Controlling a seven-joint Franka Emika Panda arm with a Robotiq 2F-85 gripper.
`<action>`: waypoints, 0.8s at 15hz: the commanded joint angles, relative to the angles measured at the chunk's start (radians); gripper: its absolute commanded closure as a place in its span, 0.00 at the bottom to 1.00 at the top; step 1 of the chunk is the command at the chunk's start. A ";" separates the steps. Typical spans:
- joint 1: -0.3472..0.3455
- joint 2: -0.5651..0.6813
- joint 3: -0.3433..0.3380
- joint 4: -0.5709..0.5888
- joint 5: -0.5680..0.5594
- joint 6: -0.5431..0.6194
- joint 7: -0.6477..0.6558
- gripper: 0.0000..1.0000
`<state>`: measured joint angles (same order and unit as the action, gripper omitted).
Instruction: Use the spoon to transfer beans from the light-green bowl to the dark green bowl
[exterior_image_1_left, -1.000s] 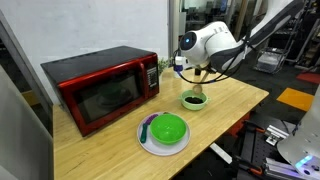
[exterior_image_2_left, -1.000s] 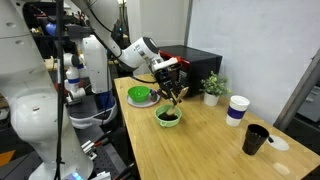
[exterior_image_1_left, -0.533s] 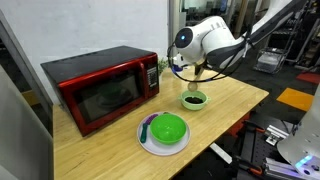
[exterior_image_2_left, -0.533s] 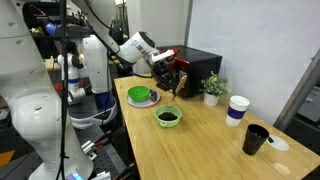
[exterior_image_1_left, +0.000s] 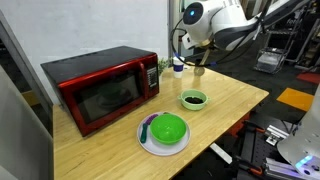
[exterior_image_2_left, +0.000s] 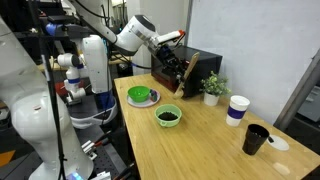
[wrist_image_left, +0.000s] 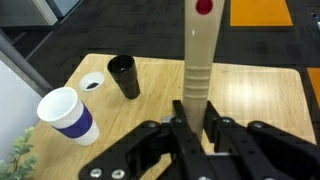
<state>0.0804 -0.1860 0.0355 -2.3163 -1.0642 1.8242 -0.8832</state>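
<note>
My gripper (wrist_image_left: 195, 106) is shut on the beige handle of the spoon (wrist_image_left: 198, 50), which points away from the wrist camera. In both exterior views the gripper (exterior_image_1_left: 208, 48) (exterior_image_2_left: 176, 70) hangs high above the table, over the far side of the light-green bowl (exterior_image_1_left: 193, 99) (exterior_image_2_left: 168, 116). That small bowl holds dark beans (exterior_image_2_left: 168, 117). The dark green bowl (exterior_image_1_left: 169, 127) (exterior_image_2_left: 140, 95) sits on a white plate (exterior_image_1_left: 148, 142), nearer the table's front in an exterior view. The spoon's scoop end hangs below the gripper.
A red microwave (exterior_image_1_left: 104, 86) stands at the back of the wooden table (exterior_image_1_left: 110, 150). A small potted plant (exterior_image_2_left: 212, 88), a white paper cup (exterior_image_2_left: 236, 110) (wrist_image_left: 68, 115) and a black cup (exterior_image_2_left: 256, 138) (wrist_image_left: 123, 76) stand along the far end.
The gripper has risen with the spoon from just above the light-green bowl to well above the table. The bowls have not moved.
</note>
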 joint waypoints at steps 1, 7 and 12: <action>-0.018 -0.096 -0.046 0.012 -0.003 0.002 -0.170 0.94; -0.018 -0.152 -0.094 0.033 0.004 0.003 -0.296 0.94; -0.020 -0.155 -0.108 0.044 0.006 0.003 -0.334 0.94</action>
<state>0.0712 -0.3394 -0.0670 -2.2882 -1.0641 1.8242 -1.1719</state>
